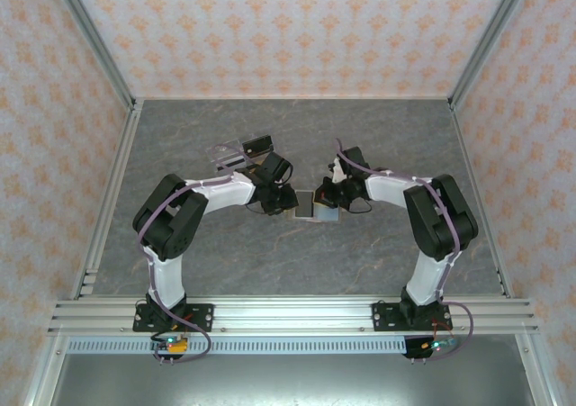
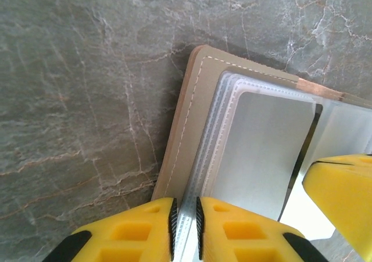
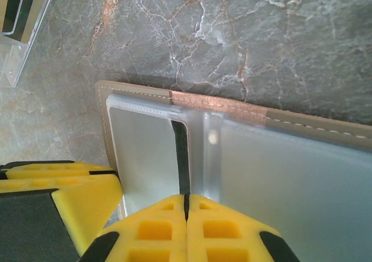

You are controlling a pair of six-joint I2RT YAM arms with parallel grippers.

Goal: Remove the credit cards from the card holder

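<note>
Steadying card holder (image 1: 310,206) | left gripper (image 2: 185,207) pinches its edge | right gripper (image 3: 186,201) pressed together | we should draw flat, slowly

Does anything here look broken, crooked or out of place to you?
Nothing spilled or broken. The card holder lies open on the table; its clear sleeves fan out slightly where the left gripper pinches their edge.

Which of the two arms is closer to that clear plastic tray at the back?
Left. The left fingers grip the card holder close by the clear tray; the right fingers are across the holder, farther away.
</note>
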